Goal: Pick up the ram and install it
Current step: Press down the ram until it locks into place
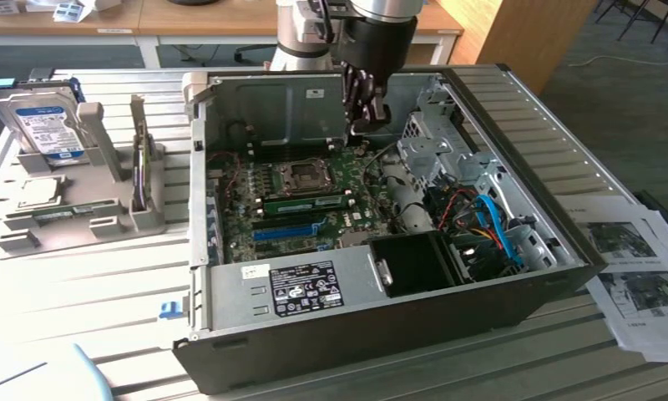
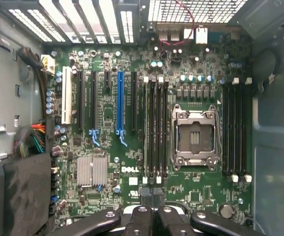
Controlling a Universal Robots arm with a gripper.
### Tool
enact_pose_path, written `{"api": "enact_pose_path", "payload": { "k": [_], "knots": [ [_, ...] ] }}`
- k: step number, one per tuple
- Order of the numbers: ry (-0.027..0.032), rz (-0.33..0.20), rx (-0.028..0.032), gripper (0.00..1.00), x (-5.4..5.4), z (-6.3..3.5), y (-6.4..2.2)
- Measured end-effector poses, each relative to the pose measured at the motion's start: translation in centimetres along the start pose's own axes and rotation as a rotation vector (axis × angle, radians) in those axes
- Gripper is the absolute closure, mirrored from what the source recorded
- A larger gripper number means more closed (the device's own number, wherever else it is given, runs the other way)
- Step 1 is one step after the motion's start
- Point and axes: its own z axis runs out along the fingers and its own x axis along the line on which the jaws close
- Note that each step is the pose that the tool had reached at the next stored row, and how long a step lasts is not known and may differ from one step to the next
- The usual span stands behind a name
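Outside the case, well off toward the exterior view's left of my gripper [image 1: 360, 127]: hard drive [image 1: 44, 125] upright in the grey holder [image 1: 106, 154]. A square silver chip [image 1: 39, 190] lies flat in front of it. A second narrow green stick [image 1: 61, 215] lies in the holder's front slot, too small to read. A thin card [image 1: 144, 167] stands on edge at the holder's end. None of these are near my tool.

Open case [image 1: 423, 334] lies on its side on the slatted table [image 1: 111, 284], with the motherboard [image 1: 240, 238] facing up. My gripper hangs inside the case over the far part of the board and touches nothing. Its fingers are pressed together, and I can see nothing between them.

The ram [image 1: 306, 202] stands on edge in a slot, below my gripper and nearer the exterior camera. It is just beside the CPU socket [image 1: 304, 174], between the socket and the blue slot [image 1: 284, 232]. It is apart from my fingers.

In the wrist view the socket and the black memory slots lie ahead of my closed fingers.

Toward the exterior view's right of my gripper:
- silver drive cage [image 1: 446, 142]
- black box [image 1: 417, 263]
- blue and red cables [image 1: 490, 221]
- printed papers [image 1: 635, 251] on the table outside the case, well apart
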Motion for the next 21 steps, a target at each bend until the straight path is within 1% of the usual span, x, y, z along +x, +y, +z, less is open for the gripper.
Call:
{"api": "enact_pose_path", "payload": {
  "k": [4,21],
  "knots": [
    [-0.0001,0.0,-0.0002,0.91,0.0,-0.01,-0.43],
    [0.0,0.0,-0.0001,0.91,0.0,-0.04,-1.67]
  ]
}}
